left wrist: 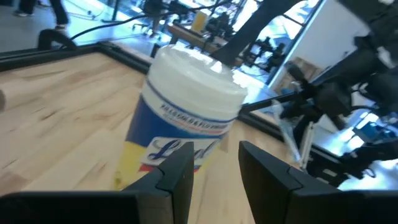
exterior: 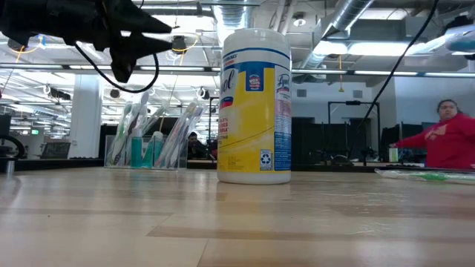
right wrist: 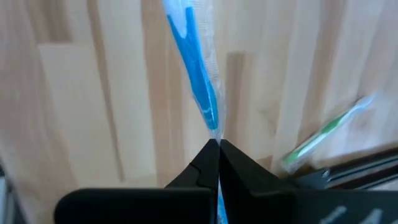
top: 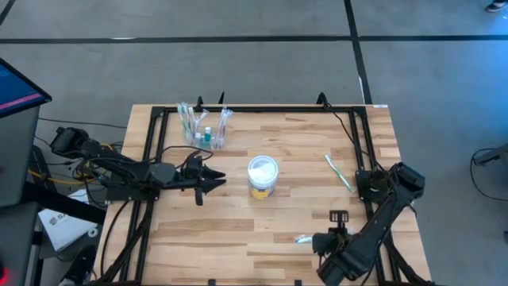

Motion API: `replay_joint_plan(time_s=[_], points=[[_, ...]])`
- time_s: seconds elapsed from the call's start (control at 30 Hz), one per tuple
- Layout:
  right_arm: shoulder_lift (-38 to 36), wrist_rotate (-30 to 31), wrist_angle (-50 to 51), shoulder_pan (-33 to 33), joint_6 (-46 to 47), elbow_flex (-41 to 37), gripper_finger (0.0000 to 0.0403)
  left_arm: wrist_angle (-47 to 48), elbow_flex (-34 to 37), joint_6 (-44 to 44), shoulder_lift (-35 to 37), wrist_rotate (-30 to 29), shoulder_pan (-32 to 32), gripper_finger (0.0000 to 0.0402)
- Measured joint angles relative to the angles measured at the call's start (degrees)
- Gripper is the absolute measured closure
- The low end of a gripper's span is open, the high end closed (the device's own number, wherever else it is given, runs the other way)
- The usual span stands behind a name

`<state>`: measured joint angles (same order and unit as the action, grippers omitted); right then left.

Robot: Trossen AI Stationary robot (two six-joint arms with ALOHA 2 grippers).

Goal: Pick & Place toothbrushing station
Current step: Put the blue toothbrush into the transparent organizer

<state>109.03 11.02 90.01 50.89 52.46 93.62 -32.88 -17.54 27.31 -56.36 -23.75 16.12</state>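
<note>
Near right table edge (top: 397, 171): right pincer (right wrist: 217, 146) pinching blue toothbrush (right wrist: 196, 74).

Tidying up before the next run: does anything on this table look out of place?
Yes. A green toothbrush lies loose on the table near the right edge, far from the toothbrushing station at the back. The right tool is shut on a wrapped blue toothbrush.
</note>
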Motion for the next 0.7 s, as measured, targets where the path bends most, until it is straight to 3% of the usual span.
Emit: replay_joint_plan(time_s=[0.37, 0.7], points=[[0.0, 8.1, 0.0, -4.8, -10.1, 3.9, 0.0403, -5.0, 0.0, 0.0, 0.0, 2.1, 0.0, 0.0279], [0.0, 14.6, 0.0, -8.7, -19.2, 7.0, 0.0403, -11.3, 0.0, 0.1, 0.0, 9.4, 0.0, 0.0279]])
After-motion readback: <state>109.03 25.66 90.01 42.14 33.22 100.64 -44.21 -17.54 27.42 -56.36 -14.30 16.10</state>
